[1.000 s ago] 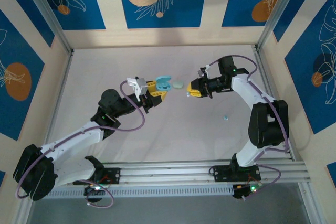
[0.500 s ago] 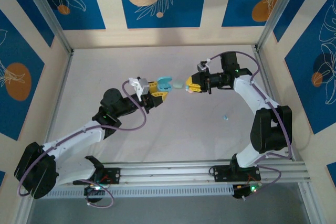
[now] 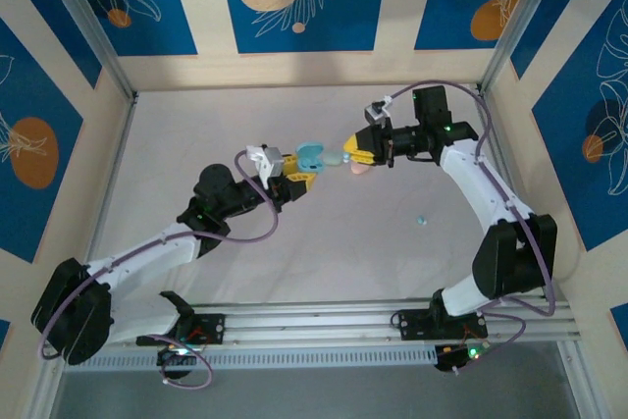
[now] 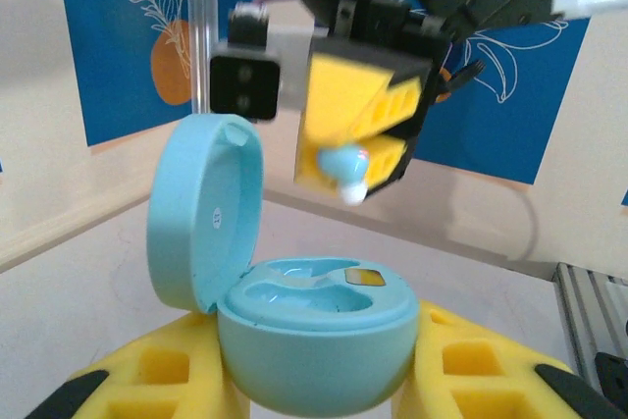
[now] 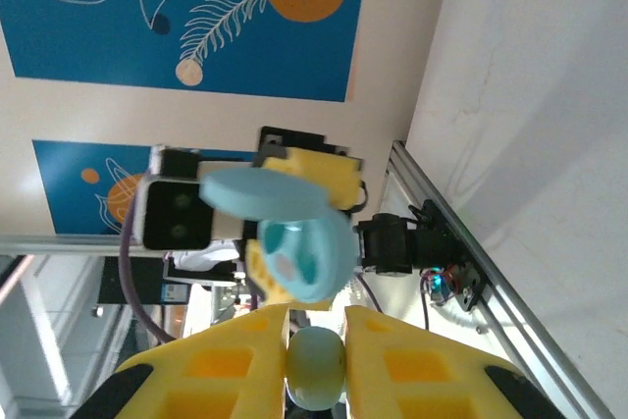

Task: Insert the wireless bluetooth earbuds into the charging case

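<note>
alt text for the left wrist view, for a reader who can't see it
An open light blue charging case, lid standing up at its left, sits clamped in the yellow jaws of the left gripper. Just above it, the right gripper holds a small blue earbud with a white tip, against blue and cream wall panels.

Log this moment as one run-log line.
left gripper: shut on charging case | right gripper: shut on earbud | earbud position: near open case, not touching | step: insertion not yet done
</note>
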